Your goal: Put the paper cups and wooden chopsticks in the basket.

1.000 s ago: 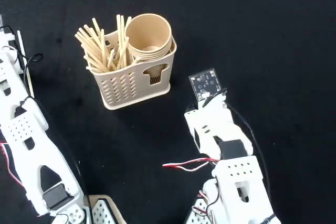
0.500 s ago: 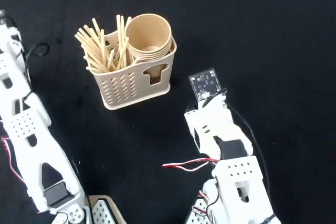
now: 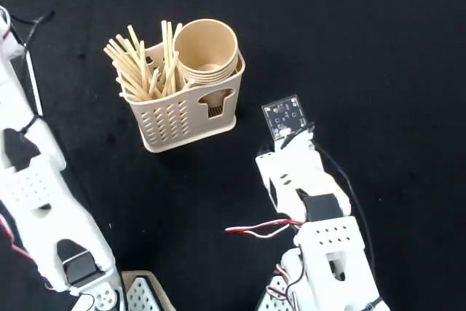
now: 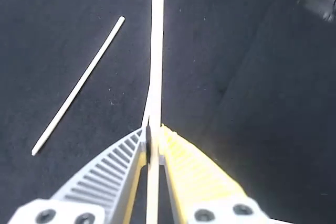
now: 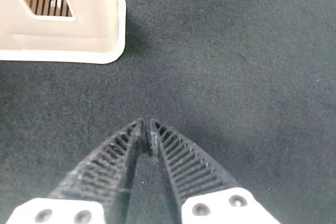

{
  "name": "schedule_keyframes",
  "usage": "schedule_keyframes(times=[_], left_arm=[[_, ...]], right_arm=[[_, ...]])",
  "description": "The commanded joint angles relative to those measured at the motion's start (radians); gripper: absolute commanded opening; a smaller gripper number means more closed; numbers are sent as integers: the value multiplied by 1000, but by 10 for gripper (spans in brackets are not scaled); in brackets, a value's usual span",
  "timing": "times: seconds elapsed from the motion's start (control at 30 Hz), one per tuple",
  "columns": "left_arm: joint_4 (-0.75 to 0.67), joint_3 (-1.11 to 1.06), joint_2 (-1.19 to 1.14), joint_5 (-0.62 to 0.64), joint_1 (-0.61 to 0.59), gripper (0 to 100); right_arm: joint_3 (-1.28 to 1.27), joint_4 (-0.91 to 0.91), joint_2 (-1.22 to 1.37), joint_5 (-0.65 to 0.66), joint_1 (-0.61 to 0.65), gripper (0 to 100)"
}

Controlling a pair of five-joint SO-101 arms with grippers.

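Left gripper [image 4: 152, 135] is clamped on a chopstick [image 4: 157, 51] near the tabletop's left edge. Right gripper [image 5: 144, 129] is closed, empty, near the basket [image 5: 79, 24].

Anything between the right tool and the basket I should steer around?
Nothing: the right wrist view shows a bare stretch of black table between the right tool and the basket.

The pale wooden chopstick [image 4: 156, 51] clamped in the left pincer [image 4: 153, 142] loses its near end inside the grip and past the picture's edge. The beige perforated plastic basket [image 3: 191, 120] hides the lower parts of the bundled chopsticks [image 3: 138, 69] and stacked tan paper cups [image 3: 207, 52].
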State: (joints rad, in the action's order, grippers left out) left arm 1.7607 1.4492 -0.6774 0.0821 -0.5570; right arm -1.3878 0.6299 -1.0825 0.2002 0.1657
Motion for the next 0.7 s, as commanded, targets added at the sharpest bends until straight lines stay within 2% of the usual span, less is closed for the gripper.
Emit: schedule_keyframes(times=[0.0,0.2,0.27,0.37,0.5,0.67], left_arm=[[5,-211,417,91,5,29],[-44,-599,922,95,91,29],[-120,-745,1060,101,117,29],[-267,-987,1280,176,108,29],[-583,-1442,1613,222,110,29],[-1162,-2054,2062,265,134,29]], right_arm=[[10,-12,-15,8,-5,13],[10,-12,-15,8,-5,13],[10,-12,-15,8,-5,13],[10,-12,-15,8,-5,13],[10,-12,-15,8,-5,13],[10,-12,-15,8,-3,13]])
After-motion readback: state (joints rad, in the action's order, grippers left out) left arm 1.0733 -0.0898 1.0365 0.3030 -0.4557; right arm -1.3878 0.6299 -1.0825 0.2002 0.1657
